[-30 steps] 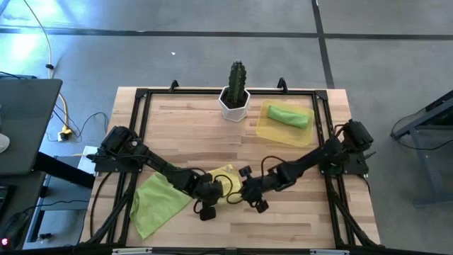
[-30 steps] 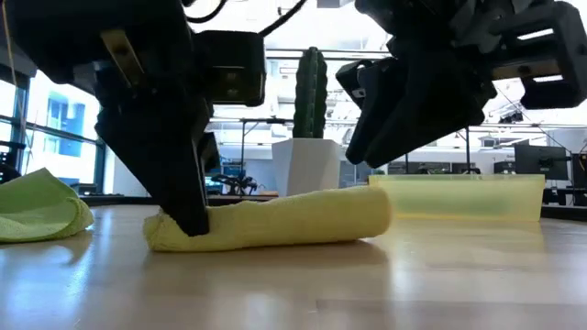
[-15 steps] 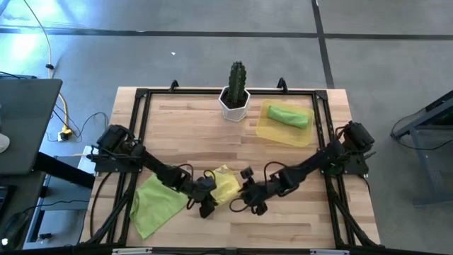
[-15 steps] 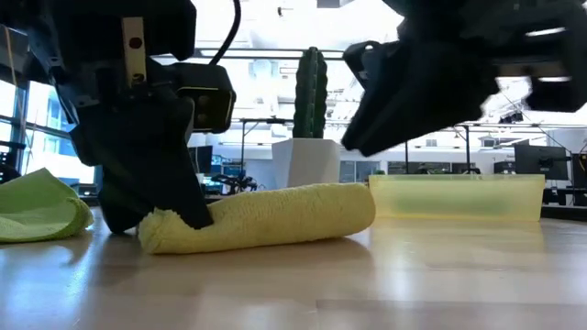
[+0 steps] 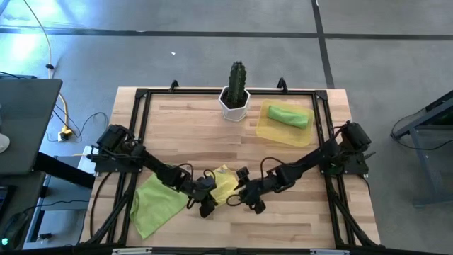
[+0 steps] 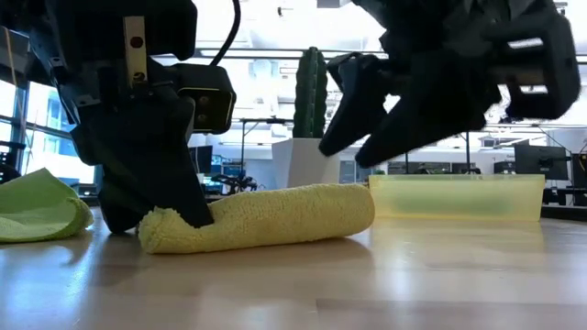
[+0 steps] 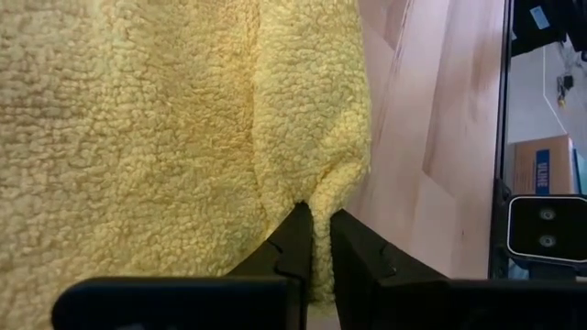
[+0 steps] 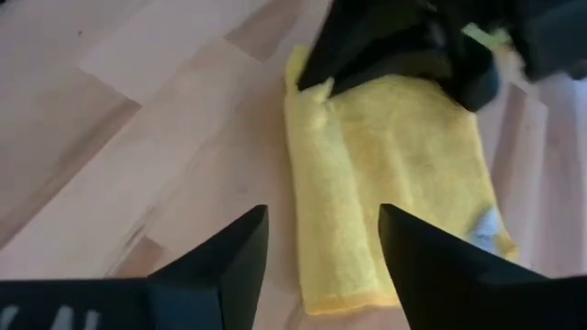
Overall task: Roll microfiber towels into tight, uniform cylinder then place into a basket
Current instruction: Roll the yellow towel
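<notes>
**Insp. A:** Status of yellow towel (image 5: pixel 224 183)?

**Insp. B:** Found part-rolled on the worktop (image 5: pixel 212 124), near the front edge, between both arms. The roll is seen in the low view as a lying cylinder, one end pinched. Left hand (image 7: pixel 315 240) is noted nearly shut, a fold of the towel's edge clamped between its fingers. Right hand (image 8: pixel 321 243) is noted part open, nothing held, poised just above the other end.

**Insp. A:** Orientation?

**Insp. B:** Long axis is judged roughly left-to-right across the worktop, slightly skewed; the pinched end points toward the left arm. Roll is not yet tight; a flat flap is seen beside it in the right wrist view.

**Insp. A:** Recs. for the step in hand?

**Insp. B:** Left pinch should be kept firm while the right hand is brought down onto the free end, so both ends are turned evenly. Uneven pressure is likely to give a cone.

**Insp. A:** Other items?

**Insp. B:** One green roll (image 5: pixel 289 115) is logged in the basket (image 5: pixel 265 132), far right. One green towel (image 5: pixel 152 203) is logged unrolled, near left.
</notes>
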Controlling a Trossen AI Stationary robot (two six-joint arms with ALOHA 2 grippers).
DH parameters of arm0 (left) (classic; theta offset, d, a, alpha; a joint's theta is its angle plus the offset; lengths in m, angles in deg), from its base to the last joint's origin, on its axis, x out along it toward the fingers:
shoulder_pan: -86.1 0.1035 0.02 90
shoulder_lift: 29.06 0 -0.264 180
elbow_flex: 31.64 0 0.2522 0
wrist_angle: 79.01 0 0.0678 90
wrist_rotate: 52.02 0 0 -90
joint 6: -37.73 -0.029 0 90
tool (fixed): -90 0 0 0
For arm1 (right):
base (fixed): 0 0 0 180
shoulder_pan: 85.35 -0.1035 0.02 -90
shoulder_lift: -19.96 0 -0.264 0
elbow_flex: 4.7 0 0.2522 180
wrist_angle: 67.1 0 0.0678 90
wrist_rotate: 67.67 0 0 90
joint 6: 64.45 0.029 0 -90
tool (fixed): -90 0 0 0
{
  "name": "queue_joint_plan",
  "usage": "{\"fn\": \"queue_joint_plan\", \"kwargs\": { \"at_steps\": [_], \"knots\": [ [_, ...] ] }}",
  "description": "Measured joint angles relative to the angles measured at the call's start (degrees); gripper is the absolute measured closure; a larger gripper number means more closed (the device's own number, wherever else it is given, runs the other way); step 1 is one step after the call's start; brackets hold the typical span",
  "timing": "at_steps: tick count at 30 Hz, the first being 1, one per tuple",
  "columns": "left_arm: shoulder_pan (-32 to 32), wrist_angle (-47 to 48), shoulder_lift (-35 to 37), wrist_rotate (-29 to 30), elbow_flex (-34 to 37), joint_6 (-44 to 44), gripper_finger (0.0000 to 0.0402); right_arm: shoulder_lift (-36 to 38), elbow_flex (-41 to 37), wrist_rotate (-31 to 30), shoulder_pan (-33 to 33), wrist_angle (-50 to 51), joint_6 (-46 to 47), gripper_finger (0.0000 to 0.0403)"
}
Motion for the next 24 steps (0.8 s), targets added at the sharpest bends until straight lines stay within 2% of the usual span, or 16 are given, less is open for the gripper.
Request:
{"fn": "queue_joint_plan", "kwargs": {
  "at_steps": [4, 13, 20, 24],
  "knots": [
    [-0.01, -0.18, 0.00, -0.39, 0.00, 0.00, 0.0381, -3.47, 0.00, 0.05, -0.32, -3.26, -2.44, 0.0206],
    [0.00, -0.45, 0.00, -0.50, 0.00, 0.13, 0.0381, -8.71, 0.07, -2.64, 1.76, -5.05, -2.16, 0.0255],
    [0.01, -1.17, 0.44, -0.96, 0.04, 0.21, 0.0380, -9.95, 0.22, 0.45, 3.25, -5.39, 2.63, 0.0281],
    [0.33, -0.71, 1.76, -1.29, 0.08, -2.00, 0.0371, -10.03, 0.31, 2.67, 4.01, -4.78, 7.16, 0.0312]
  ]
}}
